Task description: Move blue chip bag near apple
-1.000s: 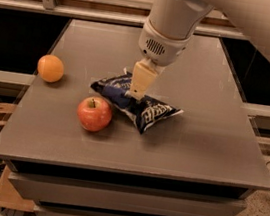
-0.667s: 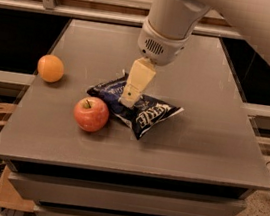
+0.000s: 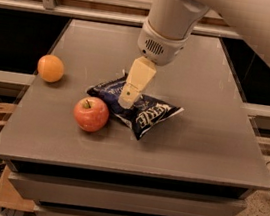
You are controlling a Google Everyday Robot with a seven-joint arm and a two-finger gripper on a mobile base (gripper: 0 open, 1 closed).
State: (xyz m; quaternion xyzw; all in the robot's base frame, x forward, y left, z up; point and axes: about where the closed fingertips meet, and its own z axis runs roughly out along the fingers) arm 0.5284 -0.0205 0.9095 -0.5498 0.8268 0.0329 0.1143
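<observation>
Camera view: gripper (image 3: 126, 101) at blue chip bag (image 3: 150, 115).

Crinkly navy foil chip bag (image 3: 150, 115) lies on the grey tabletop (image 3: 210, 146), just right of the round red apple (image 3: 91, 114). The smooth orange fruit (image 3: 50, 68) sits farther left, behind. The cream gripper (image 3: 126, 100) is over the bag's left half.

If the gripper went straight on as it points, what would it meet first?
Probably the blue chip bag: the gripper points down at its left part, right of the apple. Contact is unclear.
</observation>
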